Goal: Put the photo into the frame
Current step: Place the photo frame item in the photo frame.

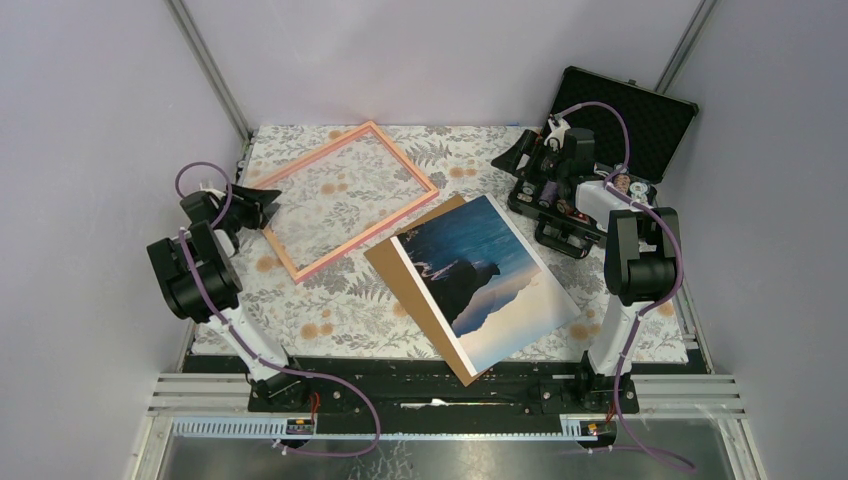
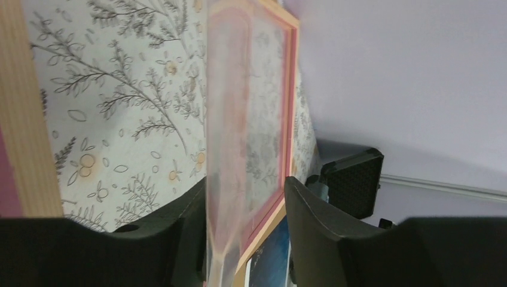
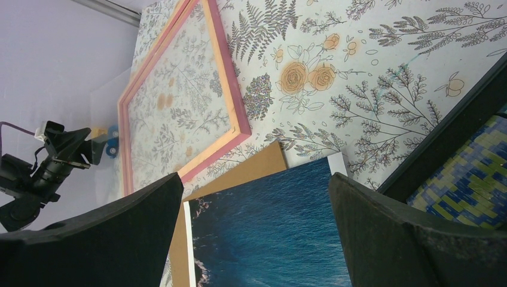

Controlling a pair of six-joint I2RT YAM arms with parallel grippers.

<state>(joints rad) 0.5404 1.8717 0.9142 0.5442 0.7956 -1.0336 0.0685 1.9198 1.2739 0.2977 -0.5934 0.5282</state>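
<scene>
Top external view is showing the photo (image 1: 495, 280) lying face up on the brown backing board (image 1: 400, 265) near the middle of the floral tablecloth (image 1: 330, 320), with the salmon-pink frame (image 1: 368, 234) resting flat toward 10 o'clock of it, just beside the board's far corner. The left gripper (image 1: 268, 208) is sitting at the frame's 9 o'clock corner. In the left wrist view its jaws are standing partly apart, straddling a blurred translucent edge (image 2: 226, 149), and the right-hand finger (image 2: 311, 227) is showing daylight beside that edge, so it is looking loose rather than clamped. The right gripper (image 1: 512, 158) is hovering at 12 o'clock of the photo, beside the black case (image 1: 640, 115), spread wide and carrying nothing, as its wrist view is confirming. Judging by its look, the photo is going to behave as a thin, light, glossy sheet that is bending easily and creasing under a hard pinch. Lying flush on the board, it is offering little to grab, so a corner or a white margin is seeming the best purchase. The frame is appearing stiff and light, though its clear pane is likely slippery and breakable, so the wooden rim is the safer hold.
</scene>
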